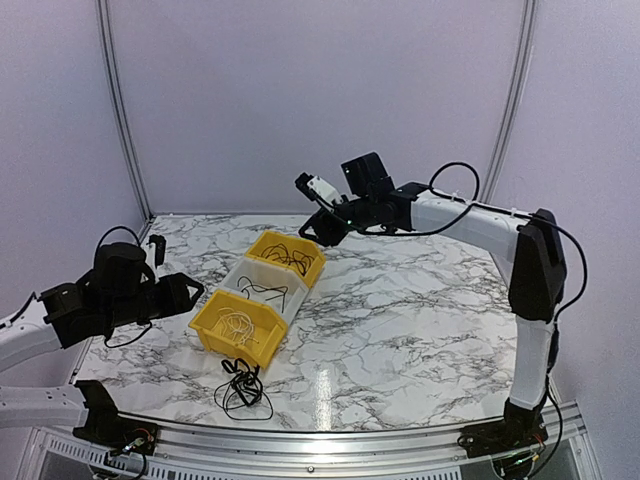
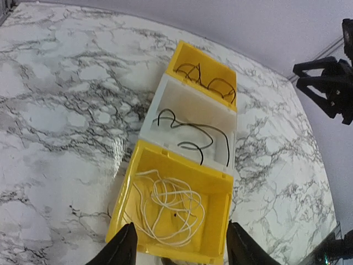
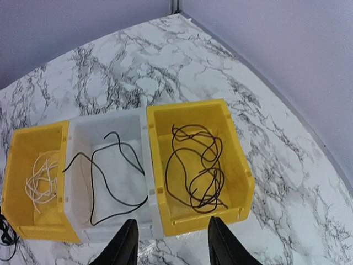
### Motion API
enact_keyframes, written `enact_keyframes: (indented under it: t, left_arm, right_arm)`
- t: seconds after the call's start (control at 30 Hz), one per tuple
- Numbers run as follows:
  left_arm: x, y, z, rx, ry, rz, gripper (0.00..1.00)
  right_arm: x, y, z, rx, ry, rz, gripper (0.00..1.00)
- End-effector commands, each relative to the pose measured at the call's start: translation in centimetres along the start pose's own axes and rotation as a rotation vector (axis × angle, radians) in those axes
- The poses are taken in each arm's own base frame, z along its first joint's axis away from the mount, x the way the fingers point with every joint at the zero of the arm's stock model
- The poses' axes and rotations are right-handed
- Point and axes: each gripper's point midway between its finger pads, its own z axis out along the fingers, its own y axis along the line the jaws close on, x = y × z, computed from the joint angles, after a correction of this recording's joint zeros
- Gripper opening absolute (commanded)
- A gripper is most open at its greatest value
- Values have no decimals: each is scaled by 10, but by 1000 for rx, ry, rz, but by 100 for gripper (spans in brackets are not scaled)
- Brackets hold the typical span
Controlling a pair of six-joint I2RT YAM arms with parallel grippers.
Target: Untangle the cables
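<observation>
A white-and-grey marble-patterned desk (image 1: 420, 320) stands inside pale lilac enclosure walls (image 1: 320, 90), with a silver metal rail (image 1: 330, 437) along its near edge. Three open plastic bins stand touching in a diagonal row left of the desk's middle. These are a near yellow bin (image 3: 33, 135), a translucent white bin (image 3: 105, 124) in the centre, and a far yellow bin (image 3: 242, 187) toward the far edge. A broad stretch of bare marble runs from the row to the right edge, and a narrower strip lies between the row and the left edge.

A loose tangle of thin black cable (image 1: 243, 388) lies on the desk between the near yellow bin and the near edge, just beside the bin. A coil of thin white cable (image 2: 168, 212) sits in the near yellow bin. A single winding black cable (image 2: 196, 135) lies in the white bin, and several looped dark cables (image 3: 196, 171) lie in the far yellow bin.

The left gripper (image 2: 179, 245) hovers on the left-edge side of the row, pointed toward the near yellow bin. Its jaws are well apart and hold nothing. The right gripper (image 3: 174, 243) hangs in the air above the far end of the row, its jaws parted with nothing between them, touching nothing.
</observation>
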Motion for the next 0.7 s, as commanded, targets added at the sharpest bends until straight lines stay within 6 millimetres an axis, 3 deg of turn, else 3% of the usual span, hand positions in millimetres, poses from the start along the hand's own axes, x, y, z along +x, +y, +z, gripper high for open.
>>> enact_keyframes:
  t: [0.0, 0.13, 0.27, 0.43, 0.67]
  left_arm:
    - [38, -15, -4, 34, 231, 50, 53]
    - [71, -27, -10, 76, 333, 126, 44]
    - [110, -38, -13, 125, 449, 218, 44]
    - [130, -43, -9, 108, 467, 422, 54]
    - [148, -35, 5, 44, 494, 599, 53]
  right_arm:
    - [22, 35, -12, -69, 49, -64, 44]
    - [26, 47, -31, -94, 42, -65, 44]
    - [25, 52, -49, -94, 22, -96, 45]
    - [23, 57, -68, -91, -2, -119, 45]
    - [21, 63, -88, -102, -25, -136, 45]
